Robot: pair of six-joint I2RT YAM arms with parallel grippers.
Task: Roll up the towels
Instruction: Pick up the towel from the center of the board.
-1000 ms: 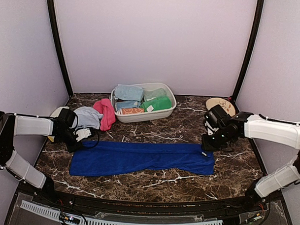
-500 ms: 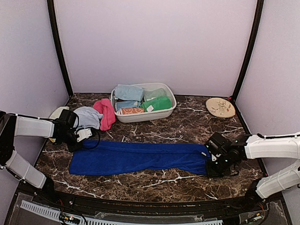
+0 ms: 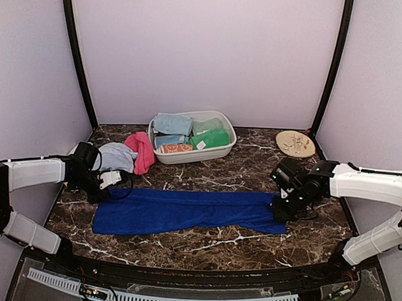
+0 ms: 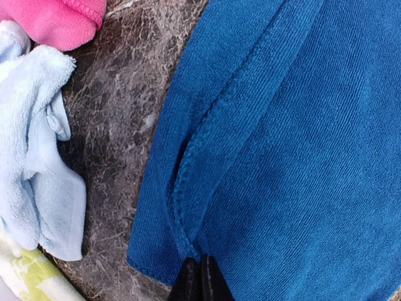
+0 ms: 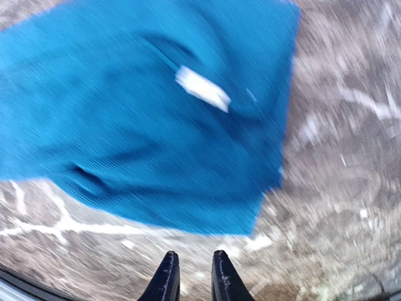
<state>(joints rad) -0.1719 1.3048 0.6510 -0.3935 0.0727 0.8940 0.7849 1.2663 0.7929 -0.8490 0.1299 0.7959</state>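
The long royal blue towel [image 3: 185,211] lies spread flat across the front of the marble table. My left gripper [image 3: 111,181] is shut on a folded edge at its left end, which the left wrist view shows close up [image 4: 200,271] with the towel [image 4: 294,144] on the right of the frame. My right gripper [image 3: 283,209] hovers over the towel's right end, with its jaws slightly apart and empty [image 5: 193,258]. The towel's right corner [image 5: 156,125] and its white label lie just ahead. A small pale blue towel [image 3: 116,156] and a pink towel [image 3: 143,150] lie at the back left.
A white oval tub [image 3: 226,145] at the back centre holds pale blue, green and other folded towels. A round tan plate [image 3: 296,142] sits at the back right. A pale yellow-white object [image 4: 22,276] lies at the far left beside the pale blue towel [image 4: 31,157].
My right gripper swung from the towel's far right edge to its near right corner, then back a little over the right end. The left arm shifted slightly and kept its hold.
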